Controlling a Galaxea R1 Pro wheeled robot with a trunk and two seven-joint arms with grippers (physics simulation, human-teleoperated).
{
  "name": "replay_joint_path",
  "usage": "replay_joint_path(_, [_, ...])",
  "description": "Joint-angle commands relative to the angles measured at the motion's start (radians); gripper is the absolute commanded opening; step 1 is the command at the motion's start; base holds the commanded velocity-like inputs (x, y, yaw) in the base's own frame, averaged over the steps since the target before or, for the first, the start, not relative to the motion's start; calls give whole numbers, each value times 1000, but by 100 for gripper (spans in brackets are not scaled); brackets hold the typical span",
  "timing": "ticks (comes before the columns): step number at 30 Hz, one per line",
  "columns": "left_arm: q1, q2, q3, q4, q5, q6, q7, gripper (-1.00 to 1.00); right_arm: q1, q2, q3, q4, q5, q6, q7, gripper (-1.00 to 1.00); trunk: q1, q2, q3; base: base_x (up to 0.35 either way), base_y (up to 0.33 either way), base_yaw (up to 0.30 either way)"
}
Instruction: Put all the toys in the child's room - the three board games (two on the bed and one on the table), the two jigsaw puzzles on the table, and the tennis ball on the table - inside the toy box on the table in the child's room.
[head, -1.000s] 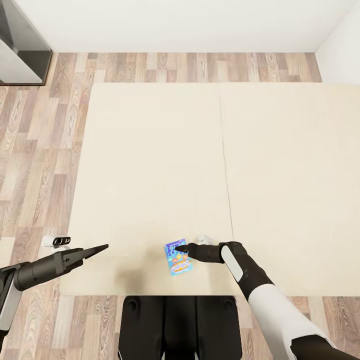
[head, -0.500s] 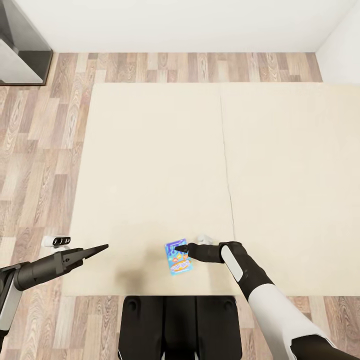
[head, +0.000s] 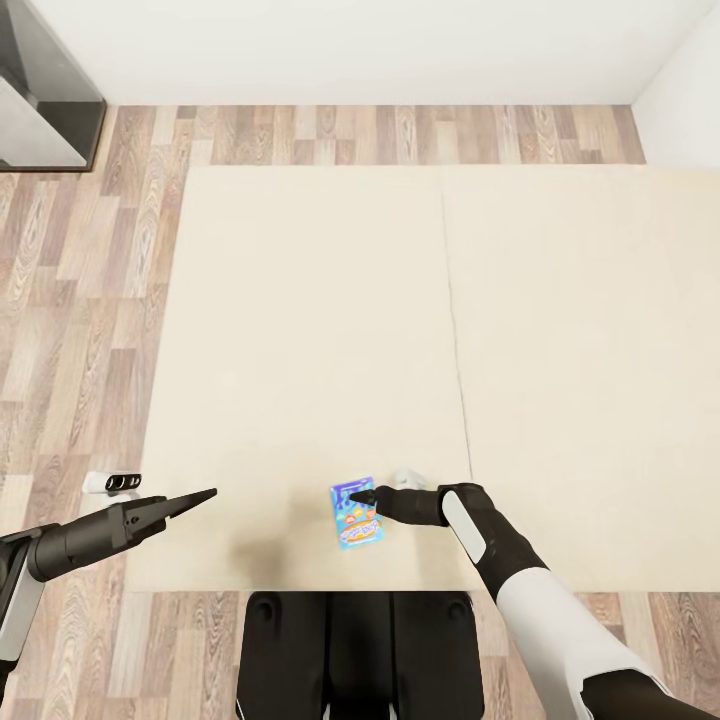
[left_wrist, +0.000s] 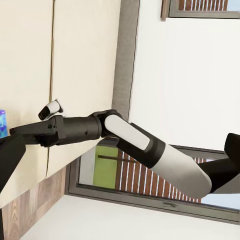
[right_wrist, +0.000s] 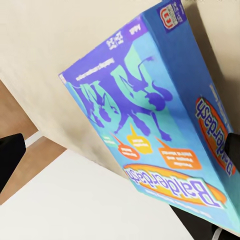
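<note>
Right arm reaching onto the blue game box on the bed

The small blue game box (head: 357, 512) lies flat near the bed's (head: 300, 300) front edge, left of the seam. It looks light, stiff and smooth-faced, so I'd pinch it across its short sides or one thin edge. The right gripper (head: 355, 497) lies low and level over the box's upper part, forearm stretched leftward; I cannot tell how its fingers stand. The left gripper (head: 205, 494) hovers at the bed's left edge, fingers spread wide apart.
</note>
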Motion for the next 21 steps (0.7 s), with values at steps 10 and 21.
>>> replay_joint_path(10, [0, 0, 0, 0, -1, 10, -4, 100, 1, 0, 0, -1, 0, 4, 3, 100, 1, -2, -1, 0, 83, 0])
replay_joint_path(21, [0, 0, 0, 0, -1, 10, -4, 100, 1, 0, 0, -1, 0, 4, 7, 100, 1, -2, -1, 0, 3, 3])
